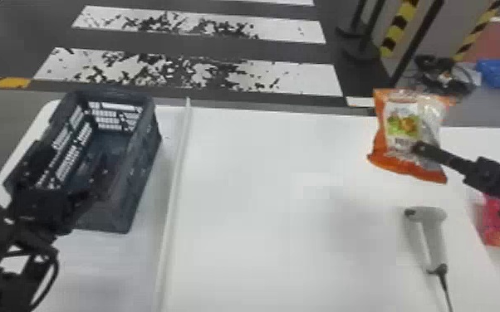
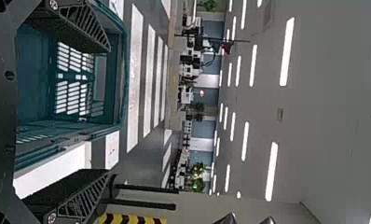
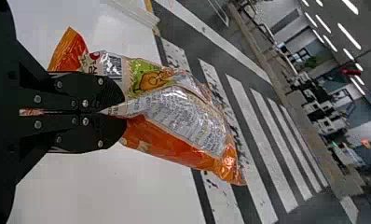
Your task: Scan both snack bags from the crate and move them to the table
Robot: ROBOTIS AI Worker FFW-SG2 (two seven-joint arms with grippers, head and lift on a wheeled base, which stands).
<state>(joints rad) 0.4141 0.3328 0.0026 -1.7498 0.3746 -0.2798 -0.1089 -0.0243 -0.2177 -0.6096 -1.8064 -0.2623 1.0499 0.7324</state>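
Observation:
My right gripper (image 1: 421,148) is shut on the orange snack bag (image 1: 403,124), which hangs over the table's right side, beyond the scanner. In the right wrist view the gripper (image 3: 123,112) pinches a fold of the orange bag (image 3: 183,116). A pink snack bag (image 1: 495,224) lies at the right edge, partly behind the right arm. The grey-white scanner (image 1: 434,232) lies on the table (image 1: 261,186). Over the near part of the dark crate (image 1: 137,182) is my left gripper (image 1: 91,195); in the left wrist view that gripper (image 2: 104,109) stands open, with the crate (image 2: 118,84) beyond its fingers.
A raised white strip (image 1: 174,186) runs along the table between the crate and the scanner. The scanner's cable (image 1: 446,290) leads to the near edge. Posts with yellow-black stripes (image 1: 398,29) stand on the floor behind the table.

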